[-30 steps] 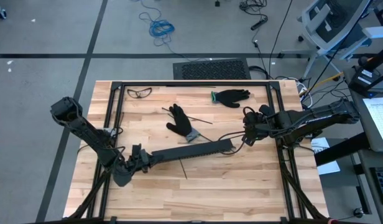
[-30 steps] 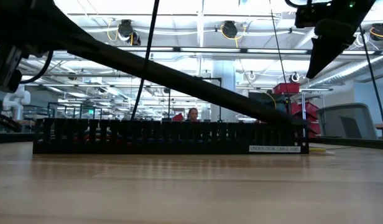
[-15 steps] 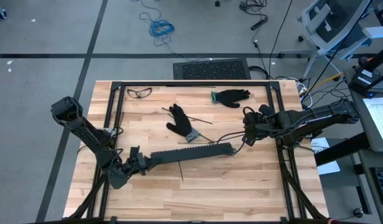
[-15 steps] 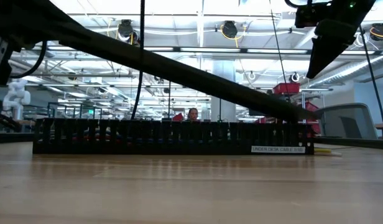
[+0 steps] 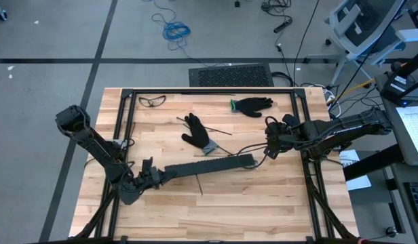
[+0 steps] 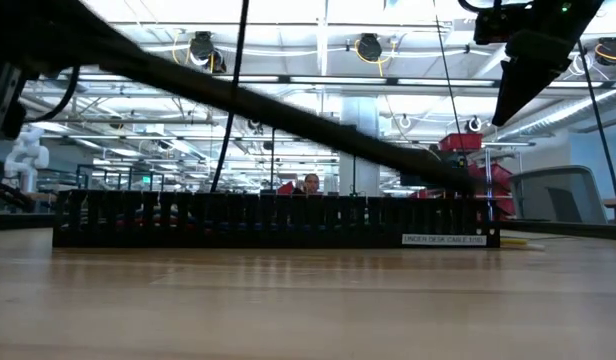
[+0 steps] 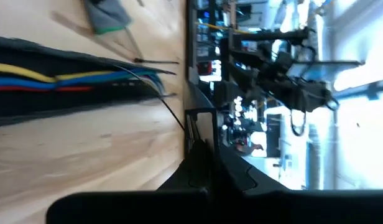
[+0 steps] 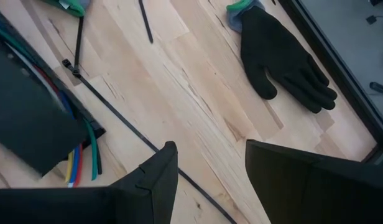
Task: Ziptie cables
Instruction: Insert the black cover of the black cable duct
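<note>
Down on the wooden table (image 5: 263, 203) the cables (image 7: 61, 79) lay as a flat bundle of thin wires — yellow on top, then blue, then red, with green showing near the tips — running lengthwise inside the black slotted strip (image 5: 205, 167). Their ends poked out of the strip's right end, where the right wrist view caught blue, red, yellow and green strands (image 8: 79, 158) curling from under the dark cover. The strip itself sat across the middle of the table, a little nearer the front than the far edge.

A pale label on the strip's near face, at its right end (image 6: 443, 239), carried small print; it seemed to read "UNDER DESK CABLE", though the last characters were too fine to make out.

The left gripper (image 5: 149, 173) was at the strip's left end with its fingers closed; I could not tell whether they pinched anything. The right gripper (image 5: 269, 141) hung just past the strip's right end — its jaws stood apart with bare wood between them, holding nothing. A thin black zip tie (image 8: 117, 121) lay on the wood by the cable ends.
</note>
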Controlling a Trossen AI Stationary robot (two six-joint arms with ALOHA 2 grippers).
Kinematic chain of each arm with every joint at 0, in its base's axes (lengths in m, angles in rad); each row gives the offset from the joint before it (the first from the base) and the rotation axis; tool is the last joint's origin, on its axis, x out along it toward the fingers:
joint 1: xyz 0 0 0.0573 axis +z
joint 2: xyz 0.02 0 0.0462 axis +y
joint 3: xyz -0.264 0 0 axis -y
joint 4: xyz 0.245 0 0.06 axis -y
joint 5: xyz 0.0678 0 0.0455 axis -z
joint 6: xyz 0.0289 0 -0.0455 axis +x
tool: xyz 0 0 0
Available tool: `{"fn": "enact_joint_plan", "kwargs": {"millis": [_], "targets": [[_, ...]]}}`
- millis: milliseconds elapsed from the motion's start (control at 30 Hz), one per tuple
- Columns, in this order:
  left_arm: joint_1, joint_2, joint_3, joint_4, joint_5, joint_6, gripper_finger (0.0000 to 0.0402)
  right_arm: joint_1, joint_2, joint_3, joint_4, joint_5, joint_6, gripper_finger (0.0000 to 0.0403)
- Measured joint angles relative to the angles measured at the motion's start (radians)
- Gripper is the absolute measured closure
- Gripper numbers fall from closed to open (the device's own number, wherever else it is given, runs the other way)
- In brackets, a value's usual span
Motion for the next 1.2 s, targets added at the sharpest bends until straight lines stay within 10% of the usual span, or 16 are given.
{"fn": "enact_joint_plan", "kwargs": {"millis": [1200], "targets": [[0.042, 0.0, 0.0, 0.025, 0.05, 0.068, 0.0394, 0.0, 0.0, 0.0, 0.0, 0.005, -0.004, 0.0227]]}}
